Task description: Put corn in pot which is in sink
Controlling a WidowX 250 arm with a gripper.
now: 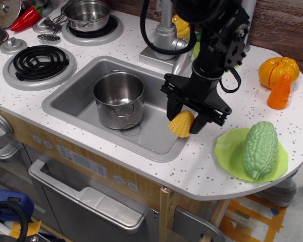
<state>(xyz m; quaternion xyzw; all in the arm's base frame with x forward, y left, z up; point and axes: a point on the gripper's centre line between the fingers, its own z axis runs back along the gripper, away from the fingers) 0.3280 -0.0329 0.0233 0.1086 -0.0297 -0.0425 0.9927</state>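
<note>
The corn (182, 124) is a small yellow ribbed stub. My black gripper (184, 123) is shut on it and holds it low at the right edge of the grey sink (156, 132). The tall shiny steel pot (118, 99) stands upright in the left part of the sink, empty, well to the left of the gripper. The arm rises from the gripper toward the top of the frame and hides part of the counter behind it.
A green plate (232, 154) with a green bumpy gourd (260, 147) lies right of the gripper. An orange pumpkin (276, 68) and carrot (279, 93) sit at far right. The faucet (164, 35) stands behind the sink. A shallower pot (87, 14) and a coil burner (39, 61) are on the left.
</note>
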